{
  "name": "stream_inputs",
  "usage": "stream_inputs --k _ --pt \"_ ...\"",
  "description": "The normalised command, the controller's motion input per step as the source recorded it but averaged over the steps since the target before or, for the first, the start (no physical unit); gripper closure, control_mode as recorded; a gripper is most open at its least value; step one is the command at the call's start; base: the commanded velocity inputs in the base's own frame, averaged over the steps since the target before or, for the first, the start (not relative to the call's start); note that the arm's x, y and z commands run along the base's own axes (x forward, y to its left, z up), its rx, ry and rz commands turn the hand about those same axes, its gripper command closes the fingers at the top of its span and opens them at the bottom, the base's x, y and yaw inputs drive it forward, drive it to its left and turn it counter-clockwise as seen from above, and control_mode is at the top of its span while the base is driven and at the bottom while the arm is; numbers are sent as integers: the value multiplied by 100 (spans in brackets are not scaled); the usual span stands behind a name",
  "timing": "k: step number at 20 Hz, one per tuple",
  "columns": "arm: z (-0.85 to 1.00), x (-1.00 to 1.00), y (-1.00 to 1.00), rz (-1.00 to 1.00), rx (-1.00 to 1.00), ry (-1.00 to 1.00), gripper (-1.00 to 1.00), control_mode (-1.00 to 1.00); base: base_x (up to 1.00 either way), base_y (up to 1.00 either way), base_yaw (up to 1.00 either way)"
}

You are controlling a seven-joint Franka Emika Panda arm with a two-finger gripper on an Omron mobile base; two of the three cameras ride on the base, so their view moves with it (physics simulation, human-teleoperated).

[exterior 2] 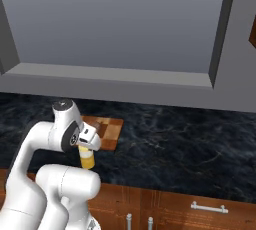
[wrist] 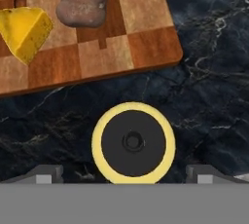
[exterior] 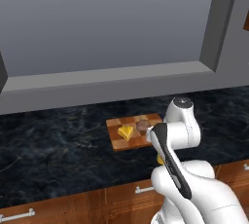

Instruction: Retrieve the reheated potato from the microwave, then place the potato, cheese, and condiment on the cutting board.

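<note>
Off the near edge of the cutting board (wrist: 146,43), your released gripper (wrist: 124,172) straddles the condiment bottle (wrist: 133,142) on the counter (wrist: 214,101); potato (wrist: 81,1) and cheese (wrist: 23,30) sit on the board.

I see a dark black marble tabletop (exterior: 58,140) with thin white lines in it. Under its front edge are brown wooden drawers (exterior 2: 200,209) with small silver bar handles (exterior 2: 208,207). Behind the tabletop is a big grey window frame (exterior: 112,79) on the wall.
</note>
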Motion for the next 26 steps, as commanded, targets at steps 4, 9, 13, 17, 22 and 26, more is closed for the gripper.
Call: stream_inputs --k 4,9,13,17,22,26 --pt "-29 14 0 0 0 0 100 -100 0 0 0" --pt "-32 11 -1 0 0 0 100 -100 0 0 0" --pt "-14 1 -6 0 0 0 100 -100 0 0 0" --pt "10 0 -12 0 0 -7 100 -100 0 0 0" --pt "14 2 -18 0 0 -11 100 -100 0 0 0" --pt "25 6 -15 0 0 -8 100 -100 0 0 0"
